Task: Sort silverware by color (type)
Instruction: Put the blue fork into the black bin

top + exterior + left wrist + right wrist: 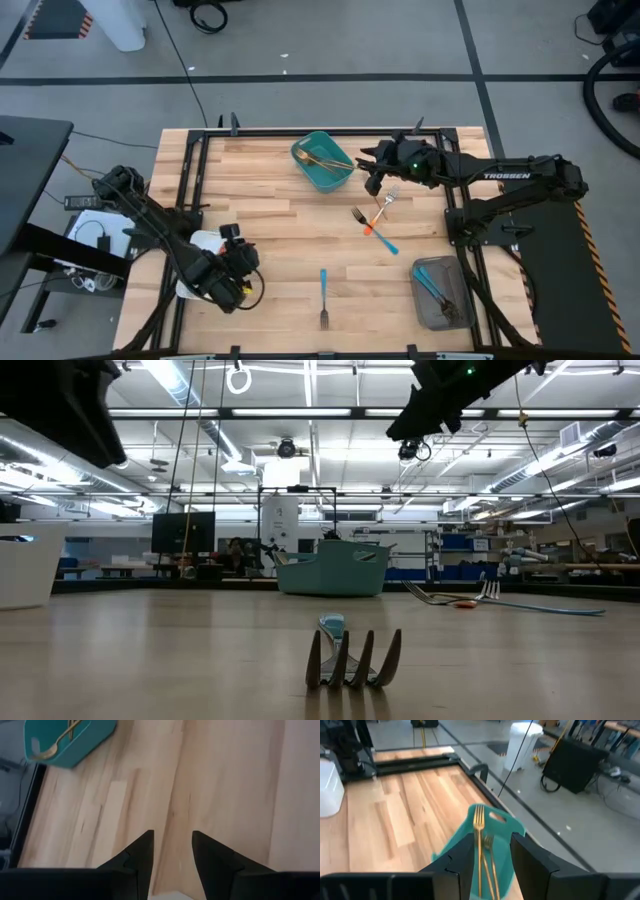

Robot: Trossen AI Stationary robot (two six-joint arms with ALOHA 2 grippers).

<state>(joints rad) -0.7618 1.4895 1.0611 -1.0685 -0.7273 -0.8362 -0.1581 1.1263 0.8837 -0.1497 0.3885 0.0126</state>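
The teal bin (322, 162) stands near the far edge and holds gold forks (325, 158). In the right wrist view one gold fork (479, 835) lies along the bin with its tines at the far rim. My right gripper (368, 166) (493, 836) hovers open at the bin's right side, with that fork showing in the gap between the fingers. An orange-handled fork (382, 208) and a blue-handled one (376, 232) lie crossed on the table. Another blue-handled fork (324, 296) (350, 655) lies near the near edge. My left gripper (244, 252) (172, 837) is open above bare wood beside the white tray (203, 243).
A grey tray (420, 270) at the near right holds blue-handled utensils (436, 286). Black frame rails (190, 170) run along the table's edges. Bare wood lies between the bin and the lone blue-handled fork. Shelving and a seated person show in the room beyond the table.
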